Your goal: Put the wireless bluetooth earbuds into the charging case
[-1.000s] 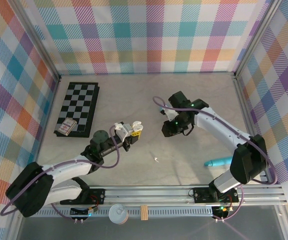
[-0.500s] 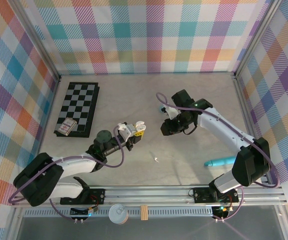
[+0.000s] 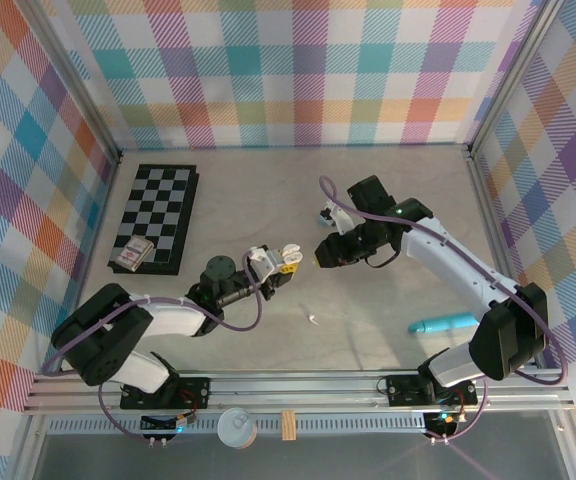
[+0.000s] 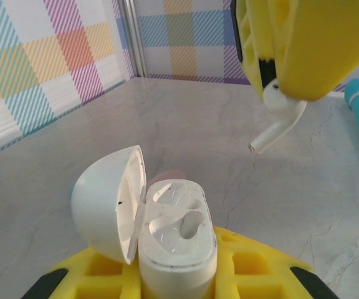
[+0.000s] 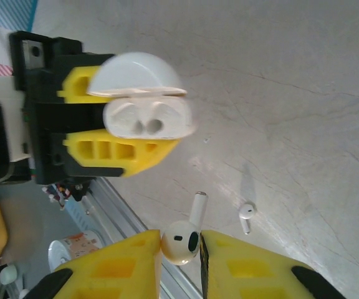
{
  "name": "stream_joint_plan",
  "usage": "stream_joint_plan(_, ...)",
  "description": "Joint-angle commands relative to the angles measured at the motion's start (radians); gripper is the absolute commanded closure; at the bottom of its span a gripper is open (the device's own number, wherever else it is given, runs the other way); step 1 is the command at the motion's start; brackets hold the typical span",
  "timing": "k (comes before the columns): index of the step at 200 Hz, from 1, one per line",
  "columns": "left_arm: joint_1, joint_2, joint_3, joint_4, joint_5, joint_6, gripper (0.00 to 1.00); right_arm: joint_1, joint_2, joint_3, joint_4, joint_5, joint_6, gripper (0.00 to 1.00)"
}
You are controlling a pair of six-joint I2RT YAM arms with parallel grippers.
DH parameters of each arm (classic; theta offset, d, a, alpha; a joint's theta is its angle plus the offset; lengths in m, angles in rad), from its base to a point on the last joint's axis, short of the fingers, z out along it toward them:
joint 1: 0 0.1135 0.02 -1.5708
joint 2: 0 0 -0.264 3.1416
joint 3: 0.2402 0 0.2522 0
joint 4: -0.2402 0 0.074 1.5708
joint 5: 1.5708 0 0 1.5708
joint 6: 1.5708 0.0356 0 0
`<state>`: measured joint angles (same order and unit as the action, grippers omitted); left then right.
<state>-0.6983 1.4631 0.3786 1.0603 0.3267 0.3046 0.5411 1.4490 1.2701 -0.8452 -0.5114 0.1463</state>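
Over the pale worktop (image 3: 268,190), the left hand (image 3: 278,263) was clamped on the white charging case (image 4: 178,243), lid hinged open, sockets facing the right hand (image 5: 179,249). The right hand was pinched shut on a white earbud (image 5: 179,240) by its bulb, stem pointing toward the case, the two near but apart. A second earbud (image 5: 246,215) lay loose on the worktop, below the hands. My read: buds were light, rigid, glossy plastic, so slippery and quick to twist in the pads; best held by the bulb, stem left free to lead into the socket. Case was a hard shell, hinge the weak spot, so grip the body only. Neither socket was already filled. A pink shape (image 4: 167,177) behind the case was too hidden to name.
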Motion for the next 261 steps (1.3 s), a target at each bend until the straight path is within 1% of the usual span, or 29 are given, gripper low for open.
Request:
stream_joint_plan(1, -0.018, 0.029, 0.034, 0.086, 0.05, 0.045, 0.98, -0.008, -0.024, -0.012, 0.037, -0.078, 0.02, 0.77)
stream_joint_plan(25, -0.03, 0.036, 0.046, 0.07, 0.06, 0.077, 0.98, -0.009, -0.017, -0.009, 0.055, -0.105, 0.031, 0.76)
stream_joint_plan(51, -0.047, 0.016, 0.06, -0.004, 0.062, 0.129, 0.97, -0.009, -0.009, -0.003, 0.06, -0.112, 0.035, 0.76)
stream_joint_plan(83, -0.056, 0.002, 0.068, -0.038, 0.064, 0.147, 0.97, -0.009, -0.001, -0.001, 0.061, -0.12, 0.032, 0.77)
stream_joint_plan(211, -0.06, -0.013, 0.068, -0.006, 0.018, 0.192, 0.97, -0.01, 0.025, -0.012, 0.043, -0.114, 0.031, 0.77)
stream_joint_plan(261, -0.061, -0.02, 0.079, -0.015, 0.027, 0.208, 0.97, -0.009, 0.034, -0.014, 0.044, -0.116, 0.027, 0.77)
